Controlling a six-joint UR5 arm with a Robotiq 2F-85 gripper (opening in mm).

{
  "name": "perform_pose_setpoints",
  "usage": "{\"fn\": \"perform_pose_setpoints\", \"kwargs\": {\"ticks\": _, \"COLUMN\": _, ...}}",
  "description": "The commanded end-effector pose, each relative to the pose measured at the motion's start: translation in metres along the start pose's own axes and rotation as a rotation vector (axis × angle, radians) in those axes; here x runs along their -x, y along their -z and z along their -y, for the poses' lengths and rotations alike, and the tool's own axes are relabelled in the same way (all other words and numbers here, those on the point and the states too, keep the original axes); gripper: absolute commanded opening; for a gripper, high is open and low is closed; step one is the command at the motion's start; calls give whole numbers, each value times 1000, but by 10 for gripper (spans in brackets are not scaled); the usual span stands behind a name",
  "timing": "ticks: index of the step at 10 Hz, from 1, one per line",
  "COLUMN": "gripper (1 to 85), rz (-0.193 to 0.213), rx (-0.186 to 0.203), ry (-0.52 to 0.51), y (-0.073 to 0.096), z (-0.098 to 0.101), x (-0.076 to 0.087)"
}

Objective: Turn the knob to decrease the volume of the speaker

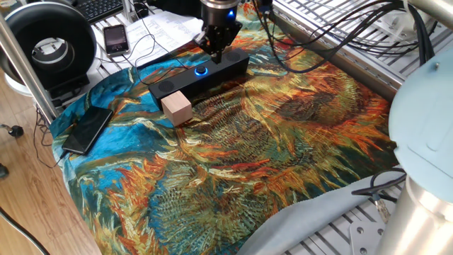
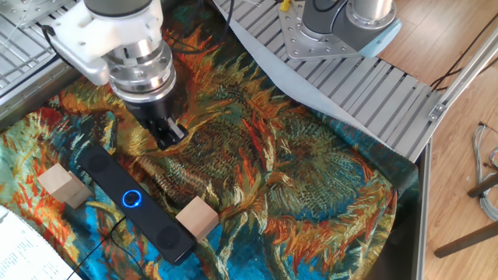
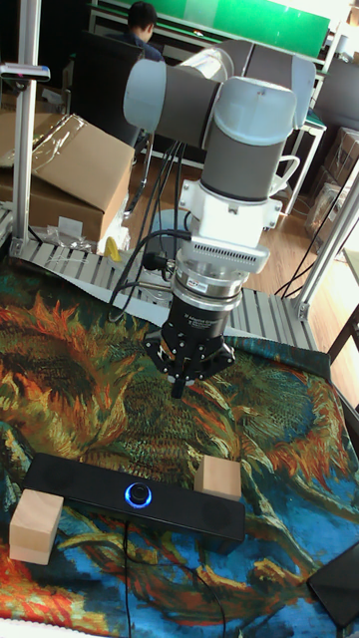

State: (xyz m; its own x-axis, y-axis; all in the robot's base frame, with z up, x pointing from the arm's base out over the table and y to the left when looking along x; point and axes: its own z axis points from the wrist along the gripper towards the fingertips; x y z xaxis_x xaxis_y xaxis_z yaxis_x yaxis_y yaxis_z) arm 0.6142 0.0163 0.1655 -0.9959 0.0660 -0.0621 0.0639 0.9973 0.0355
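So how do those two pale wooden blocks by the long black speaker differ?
One pale wooden block sits on the near side of the long black speaker in the tall view, toward its end; the other wooden block sits on the far side, nearer the opposite end. Both rest close against the bar and look alike.

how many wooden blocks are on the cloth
2. One block sits against one long side of the speaker near an end; the other block is on the opposite side near the other end. None seems hidden.
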Motion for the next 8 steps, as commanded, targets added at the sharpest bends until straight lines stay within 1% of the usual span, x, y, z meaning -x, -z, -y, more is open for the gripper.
{"fn": "perform_pose_setpoints", "kwargs": {"ticks": 1, "gripper": 13, "rz": 79, "rx": 22, "ry": -73, "y": 1, "z": -5, "x": 23}}
{"fn": "perform_pose_setpoints", "kwargs": {"ticks": 2, "gripper": 13, "rz": 119, "rx": 20, "ry": -77, "y": 2, "z": -4, "x": 34}}
{"fn": "perform_pose_setpoints", "kwargs": {"ticks": 3, "gripper": 13, "rz": 179, "rx": 4, "ry": -60, "y": 4, "z": 0, "x": 49}}
{"fn": "perform_pose_setpoints", "kwargs": {"ticks": 4, "gripper": 13, "rz": 187, "rx": -21, "ry": -37, "y": 5, "z": 6, "x": 51}}
{"fn": "perform_pose_setpoints", "kwargs": {"ticks": 5, "gripper": 17, "rz": 190, "rx": -26, "ry": -18, "y": 5, "z": 7, "x": 52}}
{"fn": "perform_pose_setpoints", "kwargs": {"ticks": 6, "gripper": 17, "rz": 175, "rx": -19, "ry": 4, "y": 4, "z": 4, "x": 48}}
{"fn": "perform_pose_setpoints", "kwargs": {"ticks": 7, "gripper": 23, "rz": 177, "rx": 3, "ry": 19, "y": 4, "z": -2, "x": 48}}
{"fn": "perform_pose_setpoints", "kwargs": {"ticks": 8, "gripper": 33, "rz": 118, "rx": 10, "ry": 43, "y": 2, "z": -4, "x": 33}}
